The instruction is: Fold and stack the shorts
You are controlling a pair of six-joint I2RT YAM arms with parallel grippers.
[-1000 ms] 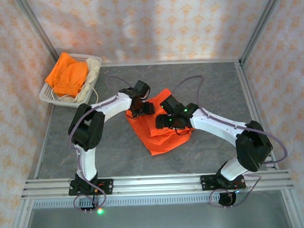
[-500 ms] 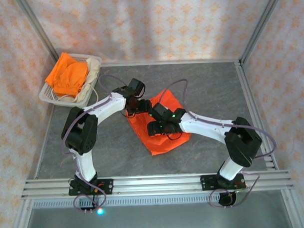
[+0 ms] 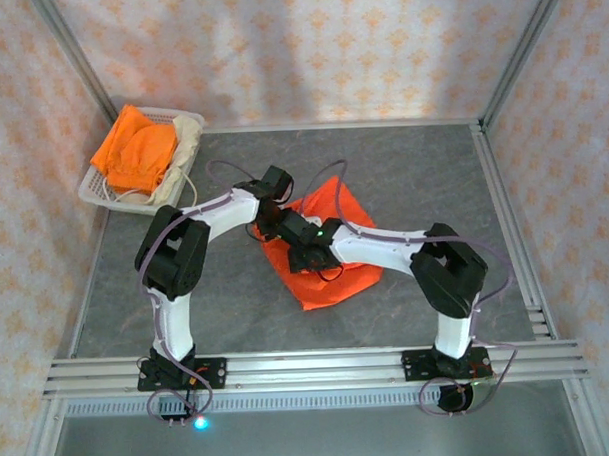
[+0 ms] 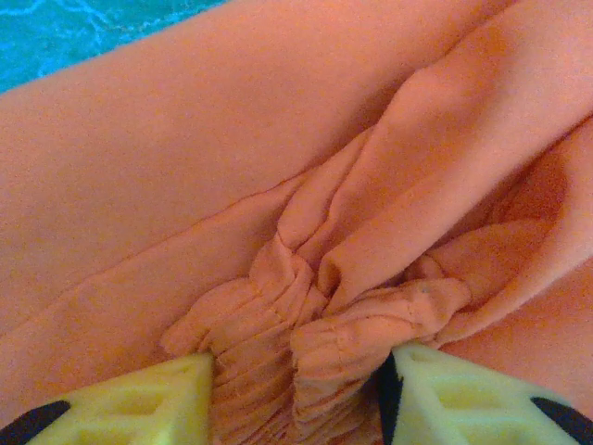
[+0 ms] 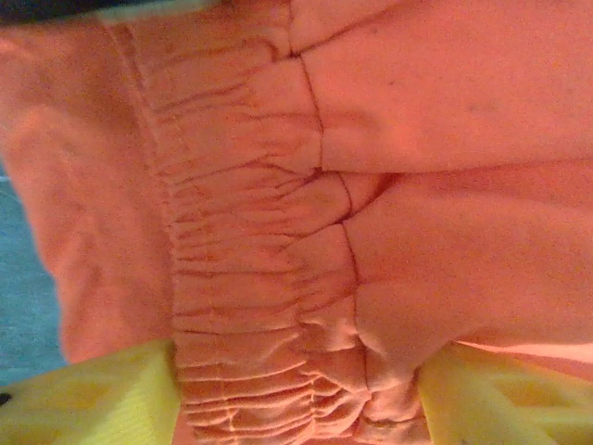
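Orange shorts point(image 3: 326, 284) lie mid-frame on the table point(image 3: 433, 173). Left gripper point(image 4: 298, 371) pinches the bunched waistband point(image 4: 278, 315). Right gripper point(image 5: 296, 371) straddles it close by; can't tell if clamped. Risk: grabs that close bunch the cloth, or the right one slips. Other shorts point(image 3: 134, 154) are in the basket point(image 3: 95, 190), upper left.

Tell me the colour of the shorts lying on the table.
Bright orange shorts; top view shows it best.

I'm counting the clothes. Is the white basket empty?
No, orange shorts and cream shorts are lying in the white basket.
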